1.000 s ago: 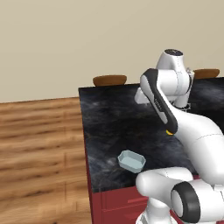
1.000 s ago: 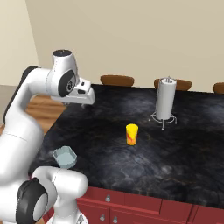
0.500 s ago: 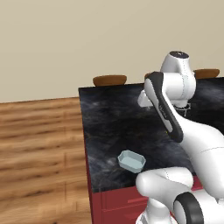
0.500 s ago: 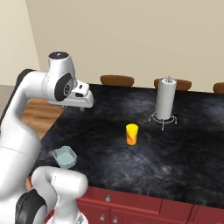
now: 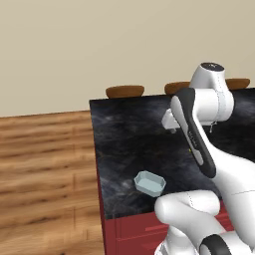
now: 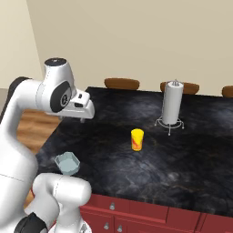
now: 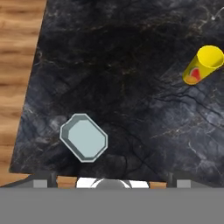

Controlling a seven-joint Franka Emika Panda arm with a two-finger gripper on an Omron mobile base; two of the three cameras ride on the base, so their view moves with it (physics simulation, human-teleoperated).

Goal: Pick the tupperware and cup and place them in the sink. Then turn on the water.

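Dark marble bench (image 6: pixel 150 164); claw (image 6: pixel 83 119) wide, empty. Tupperware (image 7: pixel 83 138) probably light, stiff, slick: pinch across thick rim.

Even, shadowless rendered light fell bright across the glossy black marble counter (image 6: pixel 150 159); edges stayed soft and low-resolution, without glare.
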